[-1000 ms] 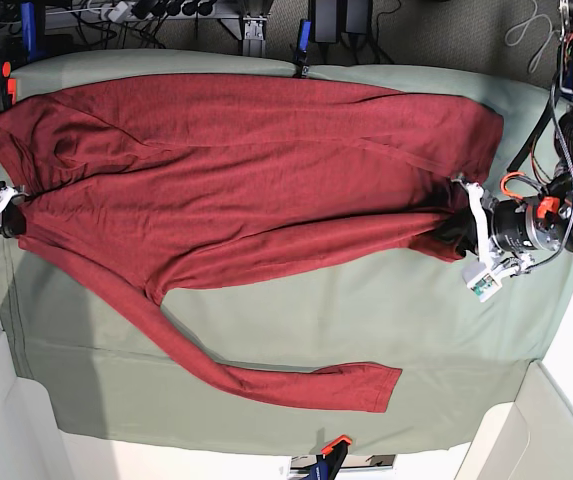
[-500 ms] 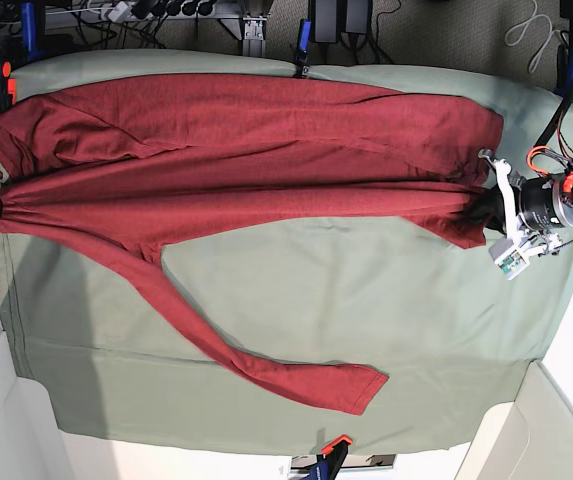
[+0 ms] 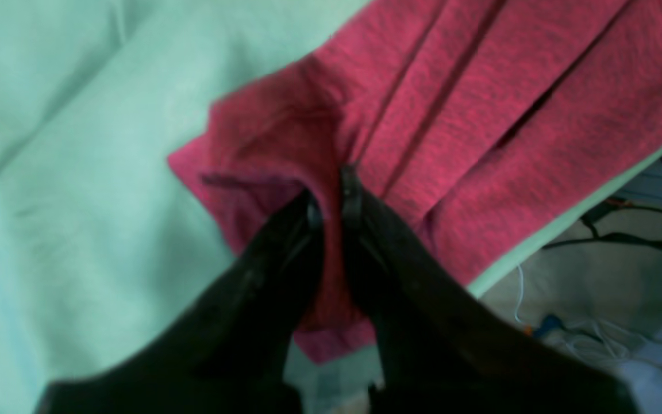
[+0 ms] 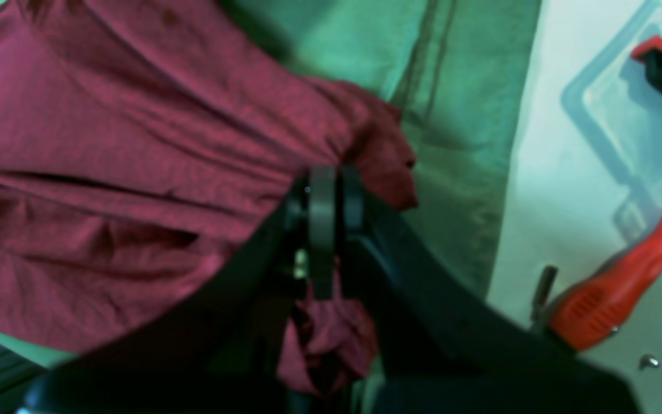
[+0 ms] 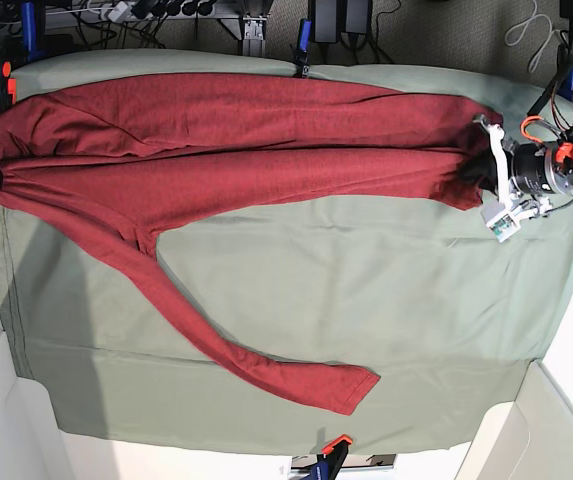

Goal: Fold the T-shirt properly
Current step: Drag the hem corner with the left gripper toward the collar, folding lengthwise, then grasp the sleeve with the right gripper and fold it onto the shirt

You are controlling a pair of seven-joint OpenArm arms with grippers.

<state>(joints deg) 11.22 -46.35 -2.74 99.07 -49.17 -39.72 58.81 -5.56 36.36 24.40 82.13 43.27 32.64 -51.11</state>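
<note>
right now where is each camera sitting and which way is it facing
Base: overhead, looking down on the green cloth and the whole T-shirt; both arms at the sides.
Left wrist: on the left arm, looking along the left gripper, shut on shirt fabric.
Right wrist: on the right arm, looking along the right gripper, also shut on fabric.
All three views share the T-shirt and cloth.

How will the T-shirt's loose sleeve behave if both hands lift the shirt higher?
Likely floppy: the T-shirt bunches into pleats where the left hand and right hand pinch it. The free sleeve trails limp across the table cloth, so it will probably drag and swing. It looks thin, probably light.
</note>
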